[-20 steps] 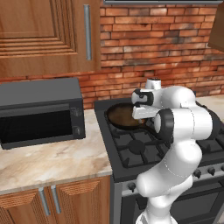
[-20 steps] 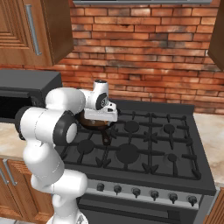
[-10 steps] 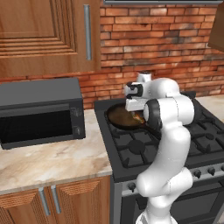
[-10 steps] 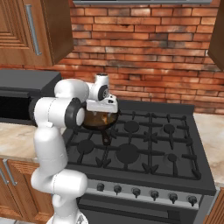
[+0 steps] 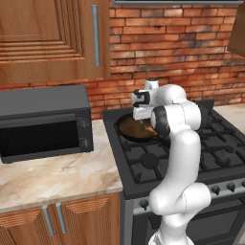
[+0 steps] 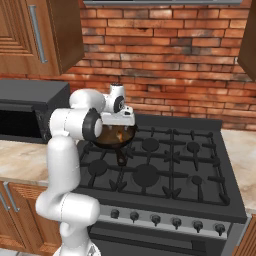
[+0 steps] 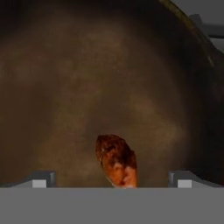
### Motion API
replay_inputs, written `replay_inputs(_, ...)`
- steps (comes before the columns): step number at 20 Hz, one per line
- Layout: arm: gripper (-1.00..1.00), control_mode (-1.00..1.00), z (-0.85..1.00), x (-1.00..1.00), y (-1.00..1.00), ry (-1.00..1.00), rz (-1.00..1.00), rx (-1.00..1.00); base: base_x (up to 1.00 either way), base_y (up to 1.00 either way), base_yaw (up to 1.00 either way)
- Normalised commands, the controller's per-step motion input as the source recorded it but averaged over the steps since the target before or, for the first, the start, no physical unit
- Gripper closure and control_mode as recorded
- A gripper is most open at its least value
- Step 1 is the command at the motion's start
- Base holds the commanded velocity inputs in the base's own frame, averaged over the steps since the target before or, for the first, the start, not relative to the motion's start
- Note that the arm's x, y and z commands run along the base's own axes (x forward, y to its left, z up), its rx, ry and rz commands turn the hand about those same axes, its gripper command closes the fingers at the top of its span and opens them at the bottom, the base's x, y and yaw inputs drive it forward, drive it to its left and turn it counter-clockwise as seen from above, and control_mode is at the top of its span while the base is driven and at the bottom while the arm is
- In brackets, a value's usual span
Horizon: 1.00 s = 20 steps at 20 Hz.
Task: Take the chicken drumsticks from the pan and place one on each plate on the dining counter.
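The gripper (image 7: 112,181) hangs low over the pan (image 5: 129,130) on the stove (image 6: 165,170), jaws spread wide and empty, straddling a drumstick (image 7: 116,160) on the pan's brown floor, apparently lined up for grasping.

Glossy white rounded arm (image 5: 179,143) segments, dark joint rings, pale end effector (image 5: 141,115) housing.
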Motion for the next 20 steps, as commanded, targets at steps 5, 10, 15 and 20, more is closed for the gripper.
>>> replay_inputs(5, -1.0, -1.0, -0.2, 0.19, 0.0, 0.0, 0.06, -0.06, 0.0, 0.0, 0.0)
replay_inputs(10, -1.0, -1.0, -0.09, -0.03, -0.05, 0.0, 0.04, -0.08, 0.0, 0.0, 0.0)
replay_inputs(15, -1.0, -1.0, 0.0, -0.21, -0.01, 0.0, 0.01, -0.04, 0.0, 0.0, 0.0)
replay_inputs(20, -1.0, -1.0, -0.08, -0.32, -0.01, -0.01, 0.01, 0.0, 0.0, 0.0, 0.0)
